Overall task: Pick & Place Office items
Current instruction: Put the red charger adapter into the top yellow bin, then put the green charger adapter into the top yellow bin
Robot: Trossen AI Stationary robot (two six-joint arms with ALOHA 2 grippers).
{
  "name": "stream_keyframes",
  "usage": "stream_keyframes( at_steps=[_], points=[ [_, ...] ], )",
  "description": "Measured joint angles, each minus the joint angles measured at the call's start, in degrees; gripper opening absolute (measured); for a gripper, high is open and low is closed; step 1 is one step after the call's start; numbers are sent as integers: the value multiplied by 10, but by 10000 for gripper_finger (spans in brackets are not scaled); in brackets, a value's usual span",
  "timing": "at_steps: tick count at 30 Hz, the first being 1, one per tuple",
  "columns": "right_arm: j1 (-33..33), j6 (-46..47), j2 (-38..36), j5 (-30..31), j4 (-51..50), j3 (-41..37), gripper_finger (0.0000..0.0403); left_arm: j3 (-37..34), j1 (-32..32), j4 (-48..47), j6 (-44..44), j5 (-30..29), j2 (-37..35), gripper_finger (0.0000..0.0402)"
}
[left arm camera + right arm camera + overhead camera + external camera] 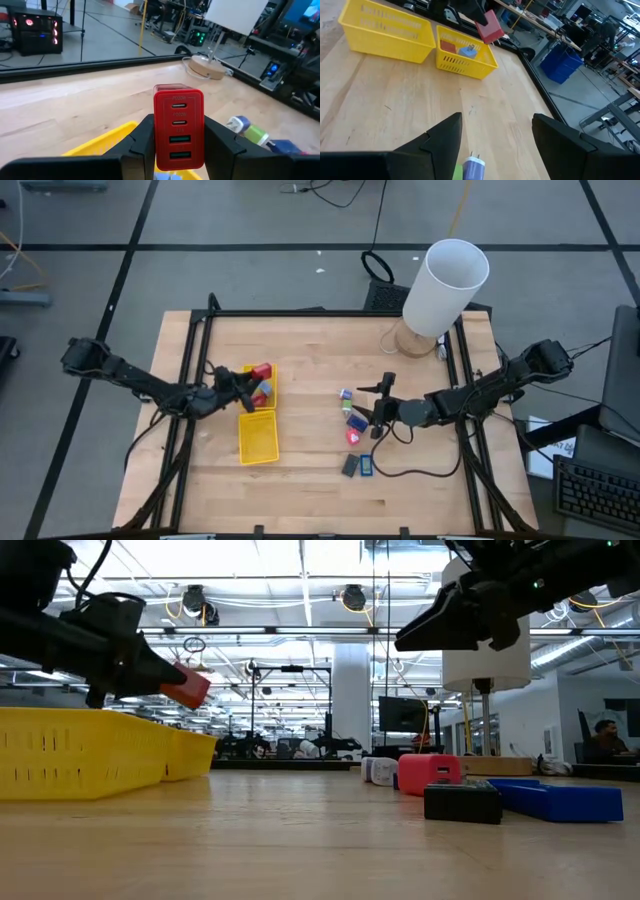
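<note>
Left gripper [246,388] grasps a red charger [179,127] above the yellow tray [258,438]; right gripper [366,413] hangs released.

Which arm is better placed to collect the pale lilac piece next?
Right. The right gripper hangs open high over the table, near the lilac piece, beside the loose items. The left gripper is shut on a red charger above the yellow tray, across the table.

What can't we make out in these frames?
- High view: the loose office pieces are too small to identify.
- Left wrist view: the red four-port charger block hides the yellow plastic tray compartment behind it.
- Right wrist view: the lilac plug piece is cut by the edge.
</note>
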Motion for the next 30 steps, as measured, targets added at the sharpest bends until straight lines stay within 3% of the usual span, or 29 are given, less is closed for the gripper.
stream_keyframes(
  at_steps=[6,15,20,26,30],
  points=[
    [0,1,0,0,0,0,226,0,-5,-41,-9,-30,0,119],
    [0,1,0,-1,-2,0,225,0,-5,-133,-61,-26,0,119],
    [0,1,0,-1,-2,0,225,0,-5,-163,-95,22,0,119],
    [0,1,0,-1,-2,0,225,0,-5,-165,-107,29,0,173],
    [0,1,0,-1,-2,0,224,0,-5,-165,-107,29,0,181]
  ],
)
